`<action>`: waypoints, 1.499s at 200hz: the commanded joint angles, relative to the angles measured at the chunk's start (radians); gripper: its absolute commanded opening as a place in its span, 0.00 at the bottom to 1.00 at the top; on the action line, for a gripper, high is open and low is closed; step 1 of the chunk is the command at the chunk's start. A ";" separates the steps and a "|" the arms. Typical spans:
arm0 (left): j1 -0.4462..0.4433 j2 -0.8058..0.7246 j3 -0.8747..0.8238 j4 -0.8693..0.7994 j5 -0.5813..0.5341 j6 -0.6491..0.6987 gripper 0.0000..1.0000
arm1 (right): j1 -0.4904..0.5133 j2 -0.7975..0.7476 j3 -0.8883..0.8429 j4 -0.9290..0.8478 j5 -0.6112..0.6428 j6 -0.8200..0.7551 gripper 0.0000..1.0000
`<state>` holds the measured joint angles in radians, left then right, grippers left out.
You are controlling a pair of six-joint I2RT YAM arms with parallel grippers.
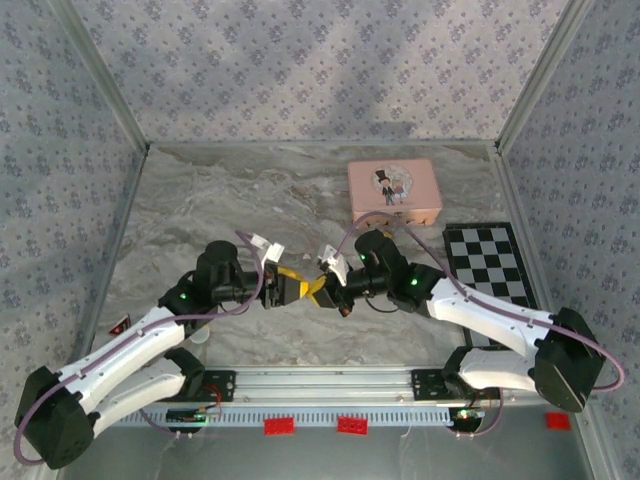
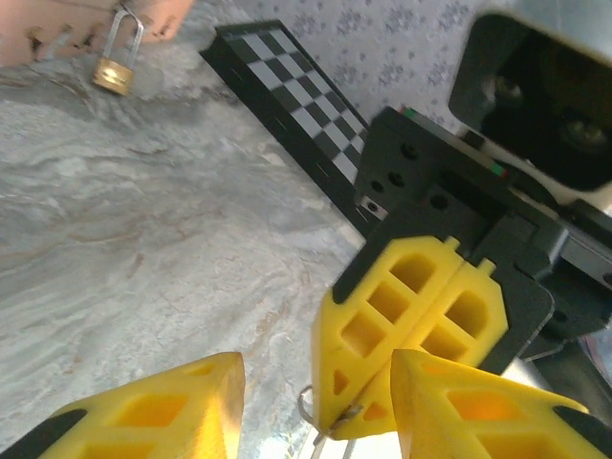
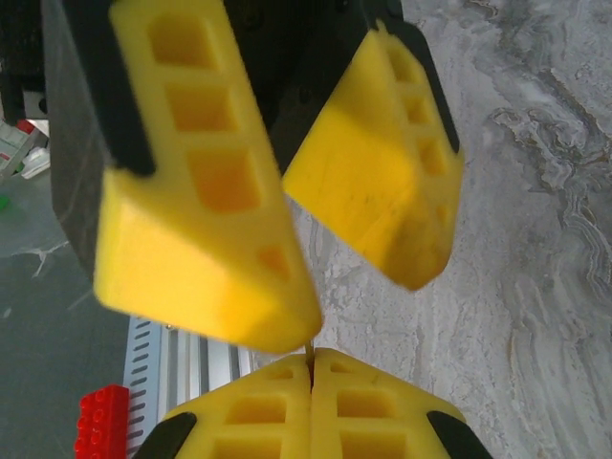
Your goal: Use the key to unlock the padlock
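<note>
Right wrist view first, closest in: your right gripper [image 3: 311, 371] has its yellow pads pressed flat together, and a thin sliver of metal pokes out of the seam. From the left wrist view that sliver reads as the key [image 2: 332, 419], small and silver with a wire ring beside it, pinched only at the very tips. Treat it as stiff, light and slick. With so little of it inside the pads, I judge it will pivot or slide if you push it against anything off-axis.

Your left gripper [image 2: 316, 382] is about half open with nothing in it, its fingers on either side of the right gripper's tips, nose to nose above the marbled table [image 2: 143, 249].

Farther out, left of the checkerboard [image 2: 306, 105], sits the padlock [image 2: 113, 75]. It is a tiny brass body lying on the table, with its thin silver shackle reaching up to the edge of the pink tin [image 1: 395, 192]. Whether the shackle is threaded through a hasp there is too small to tell, and the keyhole is not visible.

Expect the lock to be hard and smooth, and light enough to skid or swing the moment the key presses on it. My judgement: clamp the brass body across its flat faces with the free left gripper. Keep clear of the shackle and the bottom end, so the key has something steady to enter.
</note>
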<state>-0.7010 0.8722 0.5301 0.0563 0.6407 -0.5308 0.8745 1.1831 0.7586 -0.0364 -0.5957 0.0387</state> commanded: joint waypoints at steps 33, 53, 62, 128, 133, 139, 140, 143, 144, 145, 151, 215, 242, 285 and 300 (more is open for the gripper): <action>-0.023 0.017 0.065 0.020 0.034 0.046 0.37 | -0.030 -0.045 -0.027 0.036 -0.051 0.024 0.00; -0.025 0.030 0.071 0.020 0.037 0.049 0.35 | -0.032 -0.041 -0.026 0.046 -0.064 0.029 0.00; -0.026 0.031 0.074 0.020 0.039 0.051 0.34 | -0.032 -0.038 -0.025 0.047 -0.068 0.029 0.00; -0.031 0.034 0.073 0.016 0.045 0.058 0.29 | -0.041 -0.028 -0.026 0.070 -0.075 0.040 0.00; -0.032 0.035 0.073 0.016 0.045 0.059 0.29 | -0.042 -0.028 -0.025 0.072 -0.076 0.041 0.00; -0.034 0.035 0.073 0.016 0.045 0.060 0.28 | -0.043 -0.027 -0.027 0.075 -0.076 0.044 0.00; -0.034 0.036 0.073 0.016 0.045 0.060 0.28 | -0.043 -0.027 -0.027 0.076 -0.077 0.044 0.00; -0.034 0.036 0.073 0.016 0.045 0.060 0.28 | -0.046 -0.027 -0.028 0.077 -0.078 0.045 0.00; -0.034 0.036 0.073 0.015 0.045 0.060 0.28 | -0.045 -0.027 -0.027 0.078 -0.079 0.046 0.00; -0.033 0.036 0.073 0.015 0.045 0.060 0.28 | -0.046 -0.027 -0.028 0.077 -0.079 0.046 0.00; -0.034 0.037 0.074 0.014 0.045 0.059 0.27 | -0.047 -0.025 -0.027 0.079 -0.080 0.048 0.00; -0.035 0.044 0.077 0.008 0.042 0.064 0.16 | -0.061 -0.022 -0.048 0.114 -0.076 0.068 0.00; -0.035 0.044 0.080 0.004 0.034 0.064 0.12 | -0.062 -0.014 -0.048 0.127 -0.078 0.079 0.00; -0.035 0.039 0.084 -0.006 0.003 0.061 0.04 | -0.061 -0.005 -0.050 0.149 -0.076 0.090 0.00; -0.035 0.036 0.084 -0.010 -0.019 0.061 0.00 | -0.061 -0.004 -0.050 0.151 -0.072 0.093 0.00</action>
<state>-0.7277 0.9134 0.5755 0.0479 0.6312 -0.4789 0.8173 1.1709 0.7162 0.0654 -0.6632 0.1169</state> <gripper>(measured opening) 0.057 0.051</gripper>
